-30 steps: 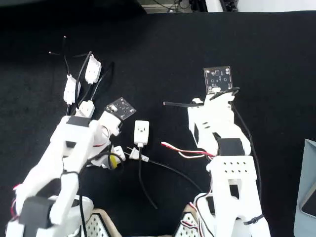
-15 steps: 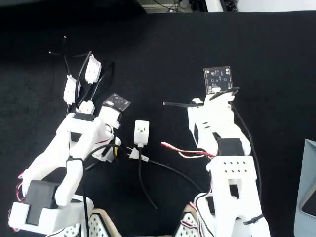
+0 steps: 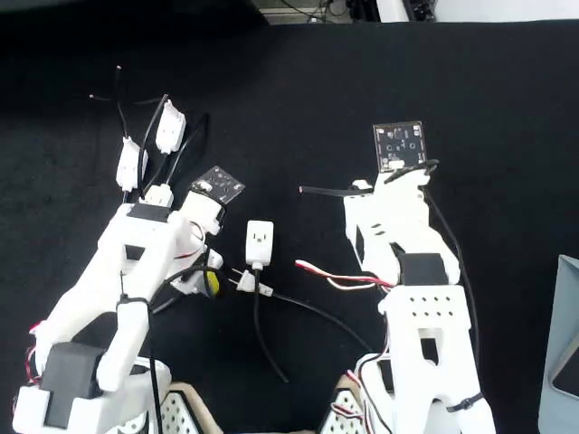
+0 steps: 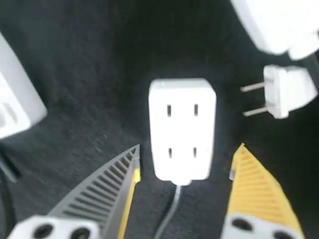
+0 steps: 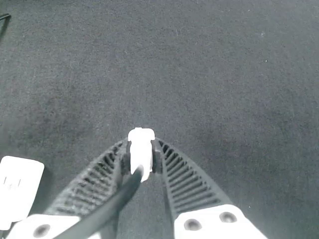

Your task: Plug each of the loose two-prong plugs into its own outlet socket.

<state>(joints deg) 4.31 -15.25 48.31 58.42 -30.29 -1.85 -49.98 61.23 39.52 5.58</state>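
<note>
**Left end effector** [image 4: 189, 147]: open. The grey finger [image 4: 107, 184] and the yellow finger [image 4: 254, 184] stand apart, one on each side of the cable end of a white outlet socket [image 4: 182, 128]. Neither finger touches the socket. The socket lies flat on the black tabletop [image 3: 507, 136] with its two pairs of slots facing up.

**Loose two-prong plug** [image 4: 283, 92]: lies just beside the far end of this socket, apart from it. Its prongs point across toward the socket's side. In the high view it sits near the middle of the tabletop, just in front of a second outlet socket [image 3: 259, 242], which also lies face up.

**Right end effector** [image 5: 141, 144]: closed on a white plug [image 5: 141, 135]. The plug is clamped between both fingers, and its black cable [image 5: 107, 204] runs back along the fingers toward the wrist. In the high view this end effector is right of centre, well apart from both sockets.

**Other items:** two white cabled blocks [image 3: 170, 131] lie at the rear left of the tabletop.
</note>
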